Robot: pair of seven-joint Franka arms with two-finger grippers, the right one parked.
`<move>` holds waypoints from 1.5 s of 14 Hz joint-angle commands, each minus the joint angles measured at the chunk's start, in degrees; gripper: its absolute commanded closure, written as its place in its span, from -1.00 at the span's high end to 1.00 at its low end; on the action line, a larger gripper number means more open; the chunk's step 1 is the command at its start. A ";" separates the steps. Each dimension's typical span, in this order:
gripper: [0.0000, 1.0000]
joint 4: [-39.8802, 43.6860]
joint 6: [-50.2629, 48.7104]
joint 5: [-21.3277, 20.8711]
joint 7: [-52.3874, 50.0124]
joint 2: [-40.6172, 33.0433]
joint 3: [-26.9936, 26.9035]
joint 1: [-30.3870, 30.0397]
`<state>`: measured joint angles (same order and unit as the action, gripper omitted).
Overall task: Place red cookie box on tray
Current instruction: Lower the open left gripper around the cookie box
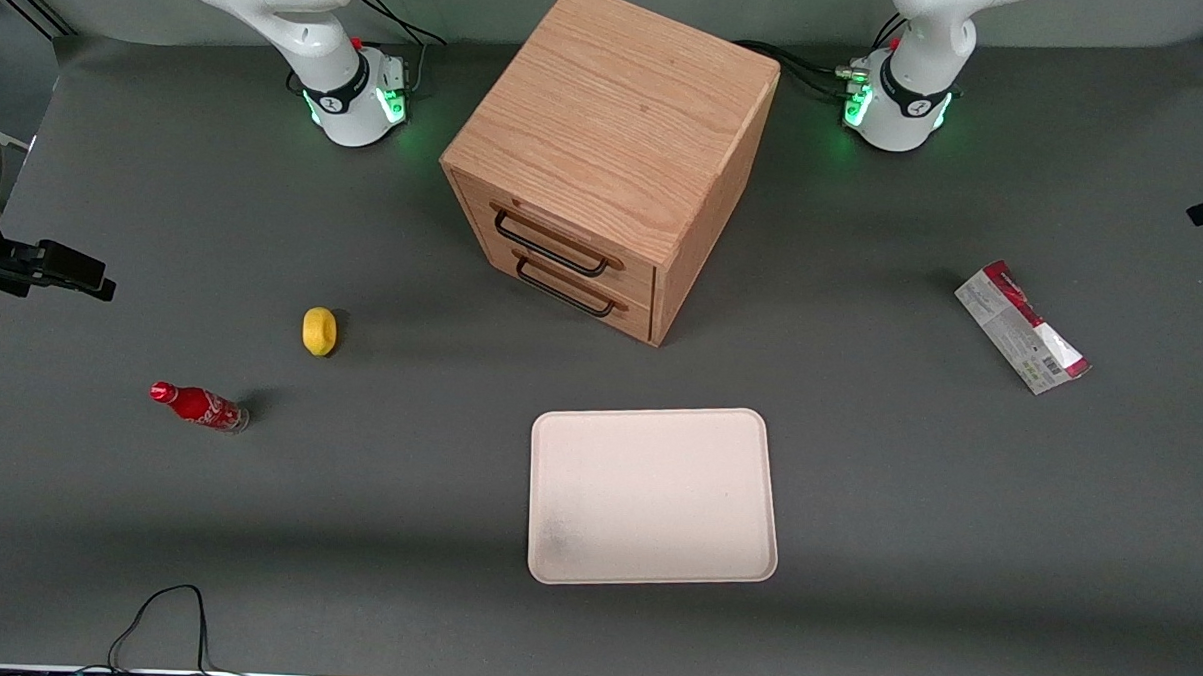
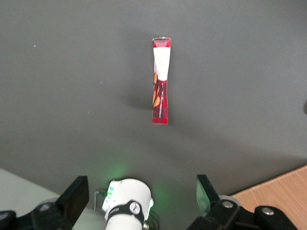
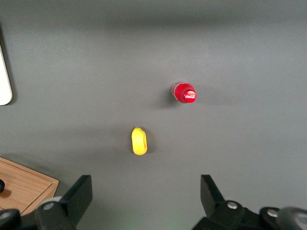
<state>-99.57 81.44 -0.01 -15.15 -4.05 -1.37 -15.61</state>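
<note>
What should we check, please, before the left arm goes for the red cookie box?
1. Red cookie box free of neighbours, toward the working arm's end: ok.
2. Box standing on its narrow edge, upper edge showing in the wrist view: ok.
3. Claw open, holding nothing, high above the box: ok.
4. Tray bare, nearer the front camera than the wooden drawer cabinet: ok.
5. Box shorter than tray: ok.
</note>
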 commanded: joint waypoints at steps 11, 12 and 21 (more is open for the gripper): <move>1.00 -33.14 53.62 -0.87 -2.08 11.68 0.05 -1.18; 1.00 -33.32 55.39 -0.87 -2.16 13.00 -0.04 -1.18; 1.00 -36.40 62.97 -0.87 -3.48 17.41 0.05 -0.65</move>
<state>-134.93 144.55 -0.18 -16.87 14.54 -1.36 -16.65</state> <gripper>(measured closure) 0.000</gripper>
